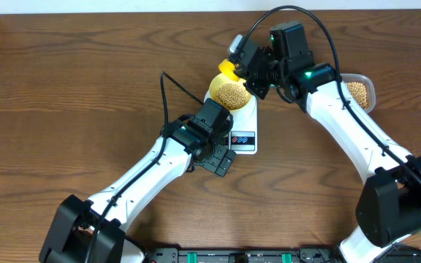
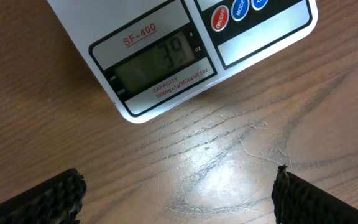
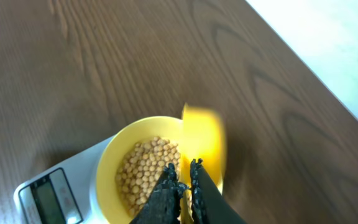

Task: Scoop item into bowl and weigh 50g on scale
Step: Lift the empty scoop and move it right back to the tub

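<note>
Left pincer (image 2: 176, 190) wide; scale (image 2: 154, 59) readout 39, wrist-only.

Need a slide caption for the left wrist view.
Scale display reads 39; open left gripper hovers over the wooden table before it.

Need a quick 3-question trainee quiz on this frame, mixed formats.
1. True or false: the bowl sits on the scale.
2. The right gripper is shut on: A) the scoop B) the bowl C) nothing.
3. Fill in: the scale's display reads ___.
Key: 1 true; 2 A; 3 39.
</note>
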{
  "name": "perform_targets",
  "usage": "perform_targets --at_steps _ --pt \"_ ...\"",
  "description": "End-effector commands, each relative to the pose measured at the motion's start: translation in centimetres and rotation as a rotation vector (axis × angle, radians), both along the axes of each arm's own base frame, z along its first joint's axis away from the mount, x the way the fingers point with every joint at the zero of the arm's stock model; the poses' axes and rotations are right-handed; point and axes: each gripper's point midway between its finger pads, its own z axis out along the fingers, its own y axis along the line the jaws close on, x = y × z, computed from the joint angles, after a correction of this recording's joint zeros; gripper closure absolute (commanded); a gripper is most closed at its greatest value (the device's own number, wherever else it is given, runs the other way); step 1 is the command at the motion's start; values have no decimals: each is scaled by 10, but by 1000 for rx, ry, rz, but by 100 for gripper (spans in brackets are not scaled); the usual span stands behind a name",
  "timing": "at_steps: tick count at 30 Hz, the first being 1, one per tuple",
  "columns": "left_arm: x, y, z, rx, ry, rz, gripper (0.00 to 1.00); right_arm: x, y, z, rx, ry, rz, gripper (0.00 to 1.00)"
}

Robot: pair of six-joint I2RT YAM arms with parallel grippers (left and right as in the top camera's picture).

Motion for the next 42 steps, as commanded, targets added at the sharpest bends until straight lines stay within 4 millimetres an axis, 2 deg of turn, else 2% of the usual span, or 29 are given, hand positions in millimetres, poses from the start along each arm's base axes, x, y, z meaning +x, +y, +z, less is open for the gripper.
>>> perform_targets --at_steps 1,3,17,23,27,31,36,39,42 --pt "2 0 3 0 -7 17 2 1 4 17 32 -23 -14 93" --pt "2 0 3 0 -7 17 2 2 4 19 36 -33 -14 99" --pt "2 0 3 0 -7 17 2 10 8 30 73 -72 -28 99" --pt "2 0 3 0 -7 17 2 16 9 56 166 -92 -88 99" --pt "2 0 3 0 -7 17 2 15 2 76 204 -98 -126 99" --pt "2 0 3 0 -7 17 2 17 -18 99 247 -101 -217 99" --pt "2 0 3 0 -8 17 2 23 -68 120 226 -133 -407 99" --pt "2 0 3 0 -7 17 2 27 -108 122 168 -139 -558 99" --pt "2 0 3 0 -7 17 2 27 -144 114 99 -118 -680 99"
